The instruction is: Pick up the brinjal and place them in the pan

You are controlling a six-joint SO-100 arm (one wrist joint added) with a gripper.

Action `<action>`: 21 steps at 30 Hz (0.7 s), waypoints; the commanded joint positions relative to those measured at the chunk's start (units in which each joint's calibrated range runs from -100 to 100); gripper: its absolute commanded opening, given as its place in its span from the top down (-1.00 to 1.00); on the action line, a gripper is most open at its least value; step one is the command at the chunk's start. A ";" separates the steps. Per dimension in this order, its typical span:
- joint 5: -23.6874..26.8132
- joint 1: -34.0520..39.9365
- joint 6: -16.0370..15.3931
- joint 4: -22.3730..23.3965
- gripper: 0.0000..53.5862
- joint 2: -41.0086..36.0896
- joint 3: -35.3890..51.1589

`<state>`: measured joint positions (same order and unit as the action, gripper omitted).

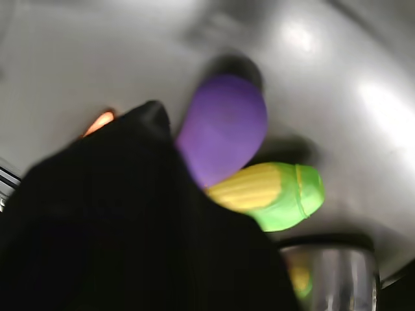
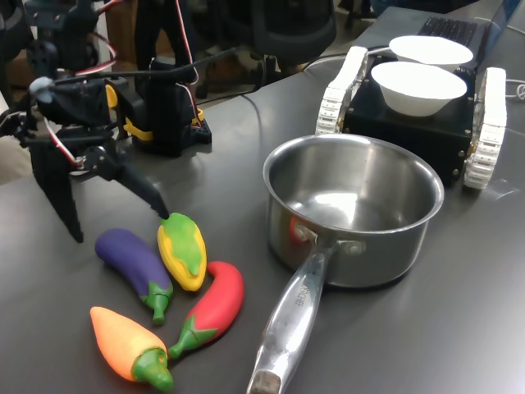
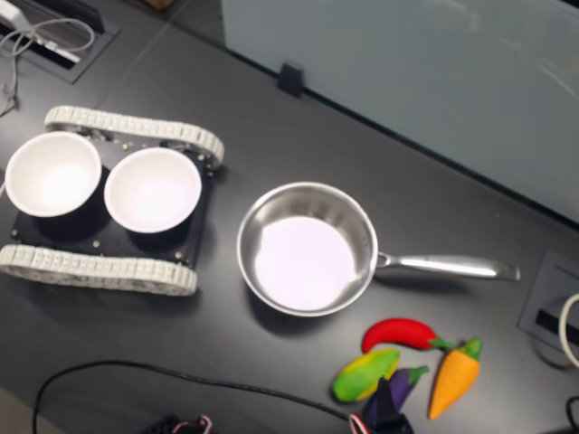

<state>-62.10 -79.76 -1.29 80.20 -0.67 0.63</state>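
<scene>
Gripper (image 2: 119,217) spread open at left of first exterior view, black fingers (image 2: 146,190) straddling brinjal's blunt end, grasping nothing. Pan (image 2: 354,209) at frame centre, empty, handle toward bottom edge. Brinjal (image 2: 134,262) lies on table (image 2: 459,328) at lower left, touching corn (image 2: 183,249); red chili (image 2: 215,306) just beside corn; orange toy (image 2: 127,344) lowest.

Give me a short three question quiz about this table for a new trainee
1. True or false: the eggplant is already inside the pan.
2. Which toy touches the eggplant's side in the first exterior view: A corn, B orange toy, C bowl?
3. Fill in: the end effector is ____, its fingers straddling the eggplant's far end.

Key: 1 false, it lies on the table. 2 A. 3 open.
</scene>
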 commanded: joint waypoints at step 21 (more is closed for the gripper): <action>0.63 1.20 1.54 -11.92 -0.51 2.91 -4.04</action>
<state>-62.59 -81.30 -0.46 70.76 3.54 -4.16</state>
